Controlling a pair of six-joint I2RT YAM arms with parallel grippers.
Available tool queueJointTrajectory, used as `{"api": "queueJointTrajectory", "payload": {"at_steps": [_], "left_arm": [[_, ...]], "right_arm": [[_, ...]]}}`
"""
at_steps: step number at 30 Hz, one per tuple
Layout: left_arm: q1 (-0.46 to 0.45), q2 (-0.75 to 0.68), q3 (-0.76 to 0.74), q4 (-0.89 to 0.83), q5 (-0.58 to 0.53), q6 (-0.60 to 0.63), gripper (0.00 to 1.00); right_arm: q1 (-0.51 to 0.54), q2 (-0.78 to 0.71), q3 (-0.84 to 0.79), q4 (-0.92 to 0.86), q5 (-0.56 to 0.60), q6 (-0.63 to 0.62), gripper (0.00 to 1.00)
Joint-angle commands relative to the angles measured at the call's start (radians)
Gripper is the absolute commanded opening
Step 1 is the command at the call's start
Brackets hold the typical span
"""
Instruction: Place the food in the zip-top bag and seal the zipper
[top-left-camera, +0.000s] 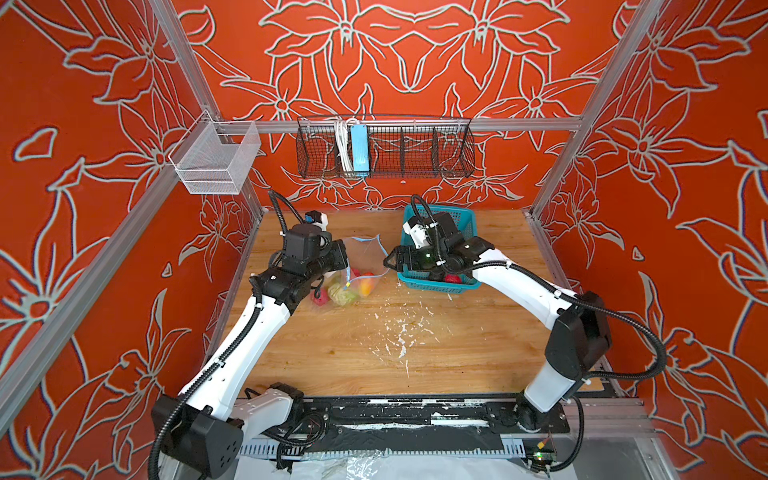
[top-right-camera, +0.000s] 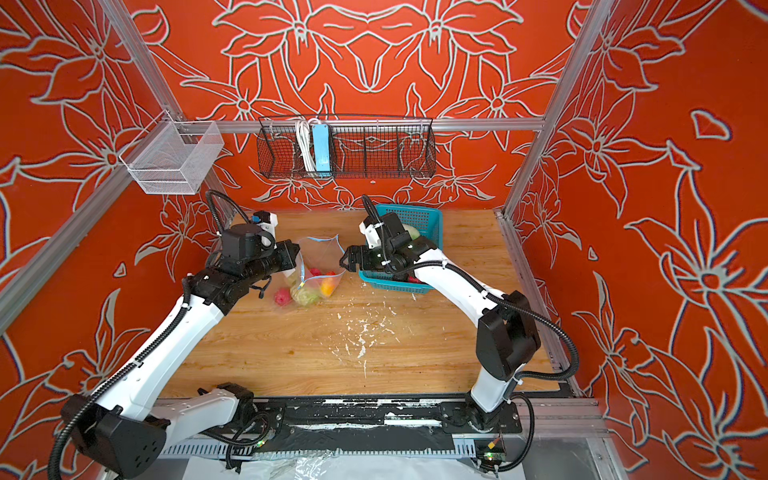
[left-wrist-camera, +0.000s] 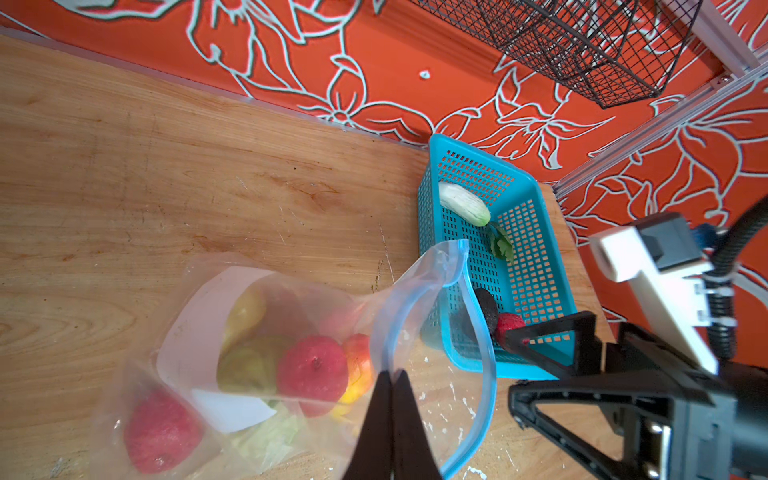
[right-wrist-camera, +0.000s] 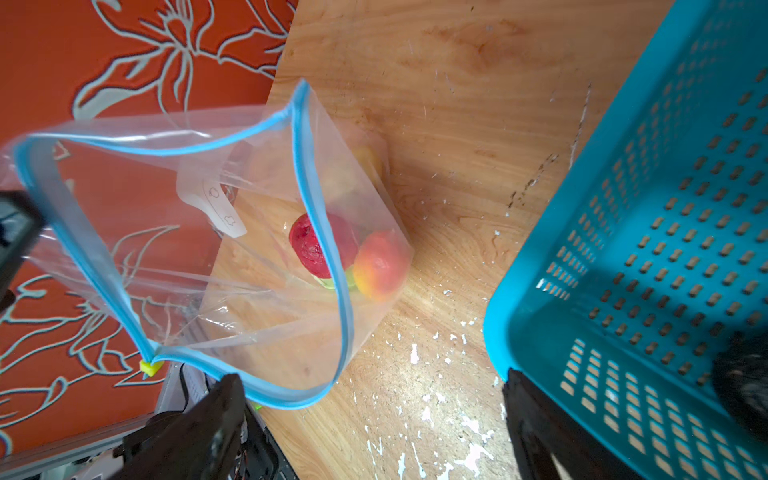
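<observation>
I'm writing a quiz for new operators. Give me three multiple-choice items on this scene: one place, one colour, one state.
1. Where is the white radish? A) in the zip-top bag B) in the teal basket C) in the right gripper
2. What colour is the zipper? A) red B) black C) light blue
3. How is the bag's mouth? A) open, its rim pinched by the left gripper B) zipped shut C) folded flat

1 B: it lies on the basket's floor; the right gripper is open and empty.
2 C: a light-blue strip rims the mouth.
3 A: the left gripper is shut on the rim, and the mouth gapes.
</observation>
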Motion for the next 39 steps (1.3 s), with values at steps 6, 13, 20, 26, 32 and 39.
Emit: {"api": "queueJointTrajectory", "payload": {"at_steps": [6,13,20,26,32,39], "left_arm": [[0.01,-0.027,0.014,0.002,-0.008,0.0,0.0],[0.01,-0.022,0.011,-0.001,-0.02,0.005,0.0],[0.01,-0.019,0.014,-0.001,-0.012,0.008,0.0],[0.01,-0.023,0.01,0.002,-0.02,0.018,0.0],[0.01,-0.026,0.013,-0.002,-0.039,0.032,0.0],[0.01,-0.028,0.008,0.005,-0.015,0.016,0.0]], "right_arm": [[-0.017,-0.043,0.079,-0.165,0.154,-0.046,0.98],[-0.021,-0.034,0.132,-0.307,0.366,-0.03,0.98],[-0.042,-0.065,0.107,-0.367,0.522,0.052,0.98],[-0.092,-0.078,0.097,-0.41,0.495,0.073,0.98],[-0.115,-0.027,0.151,-0.503,0.419,0.091,0.98],[-0.116,0.054,0.204,-0.579,0.473,0.145,0.98]]}}
